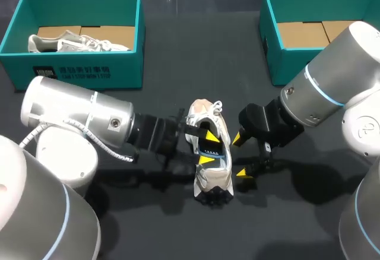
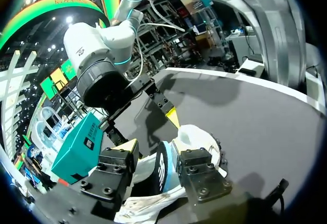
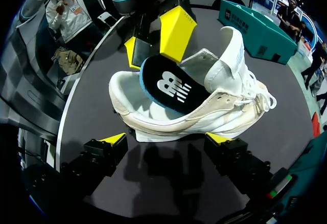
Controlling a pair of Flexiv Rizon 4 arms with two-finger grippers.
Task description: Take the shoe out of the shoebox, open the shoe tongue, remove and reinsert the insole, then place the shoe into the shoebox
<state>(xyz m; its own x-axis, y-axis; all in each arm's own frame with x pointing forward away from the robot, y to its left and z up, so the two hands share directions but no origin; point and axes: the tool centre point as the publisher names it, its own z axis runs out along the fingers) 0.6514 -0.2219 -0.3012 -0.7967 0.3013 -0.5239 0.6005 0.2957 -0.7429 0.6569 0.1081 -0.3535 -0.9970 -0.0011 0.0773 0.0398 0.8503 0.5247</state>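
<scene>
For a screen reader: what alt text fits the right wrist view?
A white shoe rests on the dark table ahead of the open right pincer, its blue insole partly out, the left pincer beyond it.

White and cream across the shoe [image 3: 219, 109]; dark navy with a white emblem and blue rim on the insole [image 3: 171, 88]; bright yellow tipping the left tool [image 1: 207, 148] and right tool [image 1: 240, 155]; teal on one shoebox [image 1: 83, 70] and the other shoebox [image 1: 274, 58]; charcoal over the desk [image 1: 178, 52].
</scene>
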